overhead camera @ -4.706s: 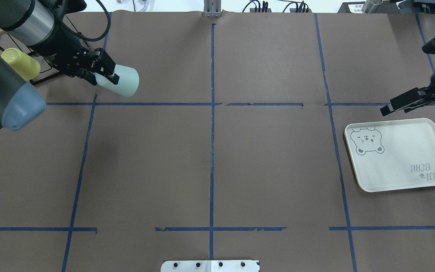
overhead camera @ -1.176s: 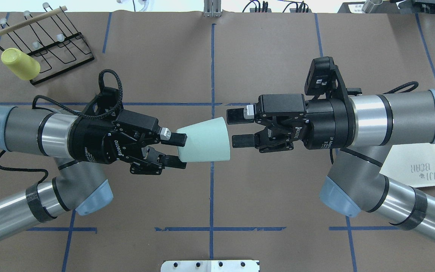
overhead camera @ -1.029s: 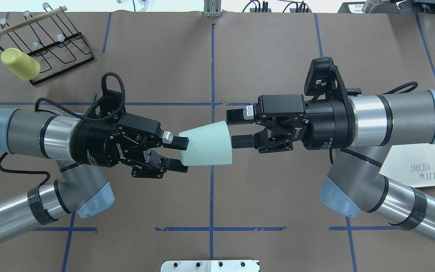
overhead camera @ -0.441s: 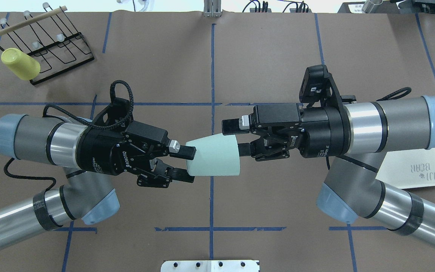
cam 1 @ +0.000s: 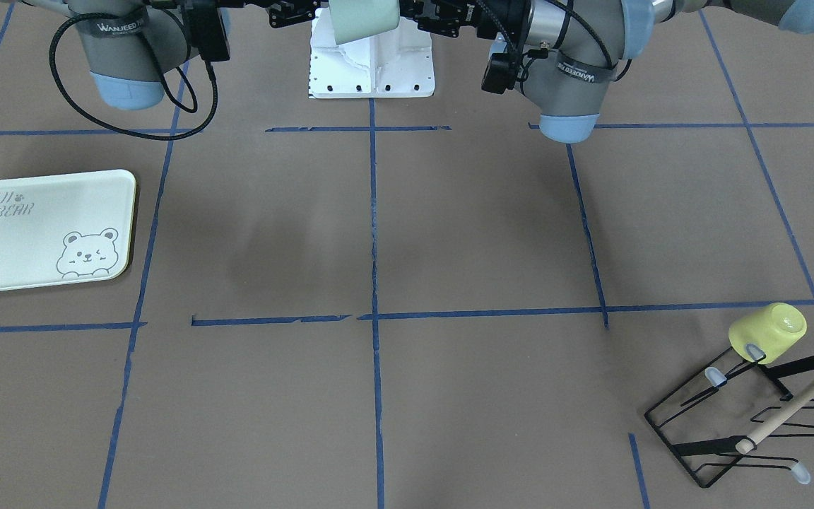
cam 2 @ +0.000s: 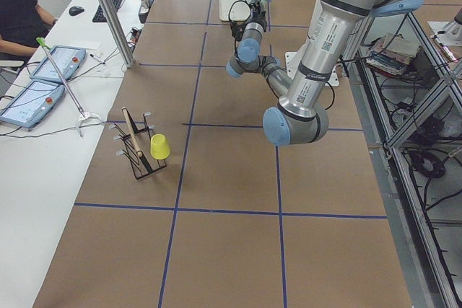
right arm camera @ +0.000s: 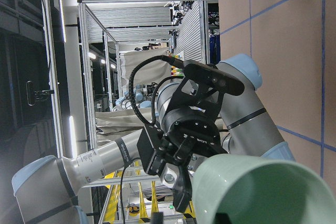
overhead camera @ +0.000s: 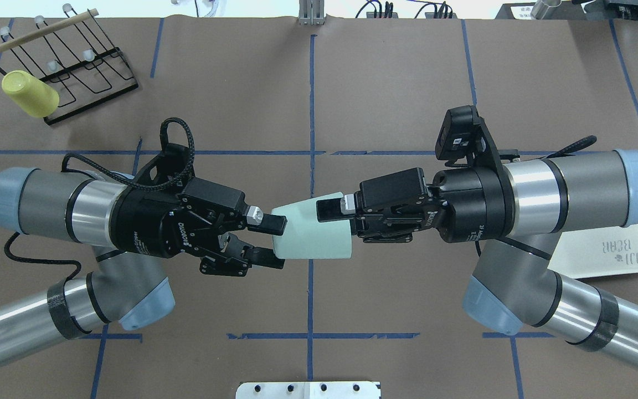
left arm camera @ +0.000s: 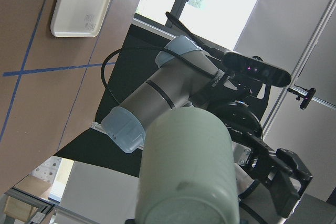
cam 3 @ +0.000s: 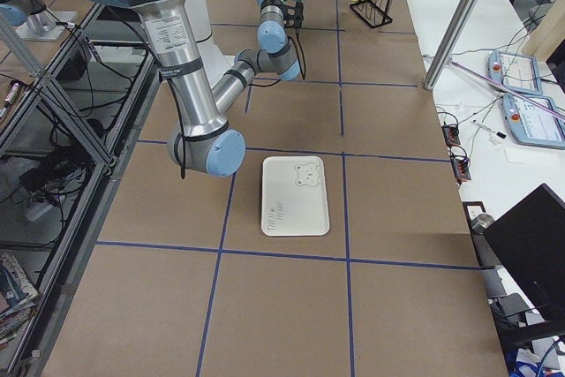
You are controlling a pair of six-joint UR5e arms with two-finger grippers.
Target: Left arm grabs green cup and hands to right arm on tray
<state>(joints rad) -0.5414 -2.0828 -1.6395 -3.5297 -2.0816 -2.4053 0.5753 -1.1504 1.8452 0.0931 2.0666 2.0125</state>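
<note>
Item 1, on the table (overhead camera: pixel 396 83): 1 wire rack (overhead camera: pixel 56 66) with 1 yellow cup (overhead camera: pixel 30 94) upended on a peg; both lie far behind the left gripper (overhead camera: pixel 270 240) on its wrist side, well apart from either set of jaws.

Item 2, jaws of the left gripper: part open and clamped on the narrow base end of the green cup (overhead camera: pixel 308 235); the 2 fingers (overhead camera: pixel 266 223) sit on opposite sides of the base, both touching it in the overhead view.

Item 3, the green cup: on its side and clear of the table, bridging the gap between the 2 sets of jaws; base in the left jaws, wide mouth toward the right jaws; the left wrist view shows the base end close up, and the right wrist view looks into the open mouth.

Item 4, jaws of the right gripper (overhead camera: pixel 334 219): part open and still closing at the rim of the green cup; 1 finger (overhead camera: pixel 329 210) lies on the outer wall at the mouth; the 2nd finger is hidden by the cup, apparently inside it; the wall reads as between them, not yet pinched.

Item 5, the tray (overhead camera: pixel 590 257): flat on the table, behind the right jaws on the wrist side; partly covered by the right arm in the overhead view; well apart from the green cup; bear drawing and lettering legible in the front-facing view.
</note>
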